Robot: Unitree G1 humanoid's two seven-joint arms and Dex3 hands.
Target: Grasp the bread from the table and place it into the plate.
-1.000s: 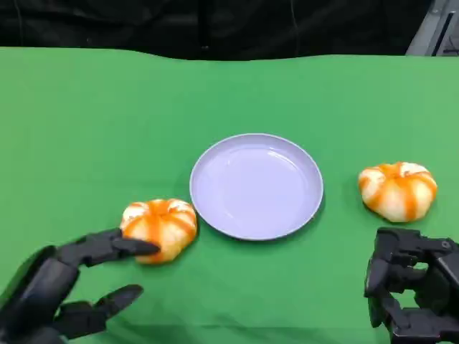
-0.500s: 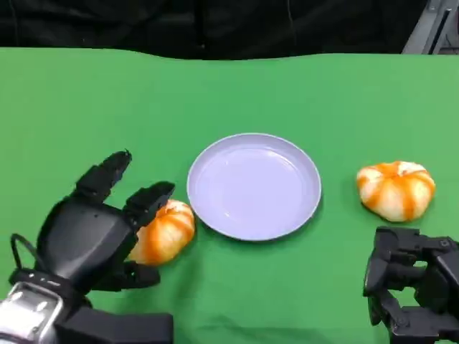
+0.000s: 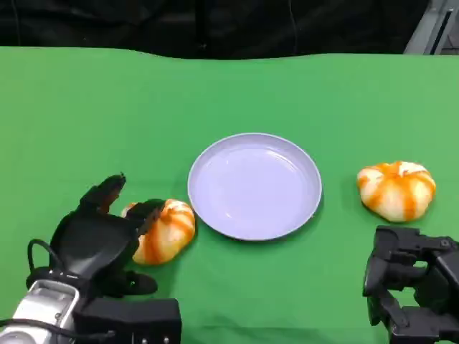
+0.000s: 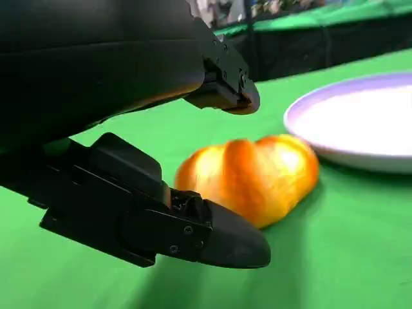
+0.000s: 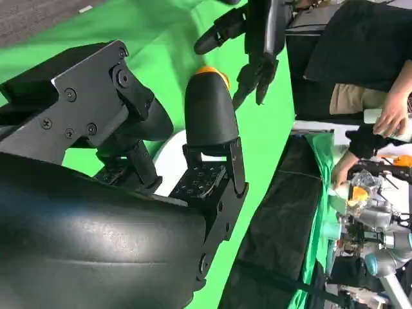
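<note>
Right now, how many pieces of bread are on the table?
2. One bread lies left of the plate, at the left hand's fingers; the other bread lies right of the plate.

Counter (image 3: 229,93): uniform bright green. Plate (image 3: 254,185): pale lavender, plain. Both bread buns (image 3: 163,229) (image 3: 396,188): cream-white with orange stripes radiating from the top. Left robot hand (image 3: 97,233) and right robot hand (image 3: 412,287): matte black; silver forearm.

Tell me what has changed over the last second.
The left hand swung in over the left bread, and its fingers now straddle it with no firm grip showing. That bread, the plate, the right bread and the right hand stayed put.
</note>
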